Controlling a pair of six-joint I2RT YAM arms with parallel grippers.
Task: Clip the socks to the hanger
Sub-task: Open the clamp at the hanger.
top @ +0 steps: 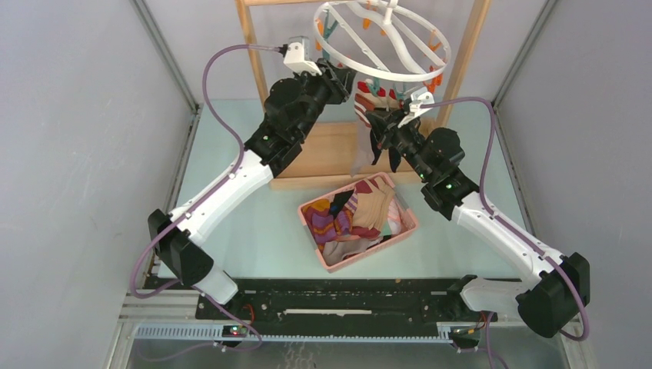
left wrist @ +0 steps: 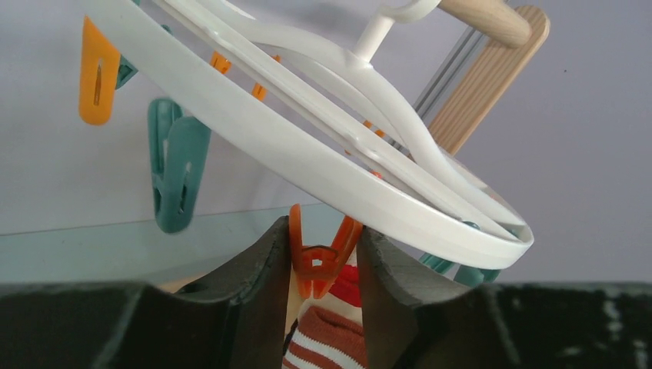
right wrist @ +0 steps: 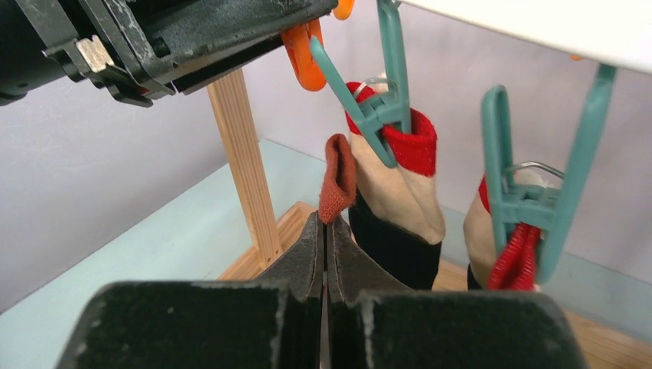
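Observation:
The white ring hanger hangs from the wooden rack. My left gripper is squeezing the two handles of an orange clip under the hanger's rim. Just below that clip is the cuff of a maroon-white striped sock. My right gripper is shut on that sock's maroon cuff and holds it up beneath the orange clip. Beside it, two navy socks with red-cream cuffs hang from teal clips.
A pink basket with several more socks stands on the table in front of the rack's wooden base. A wooden upright stands left of the right gripper. More teal and orange clips dangle from the ring.

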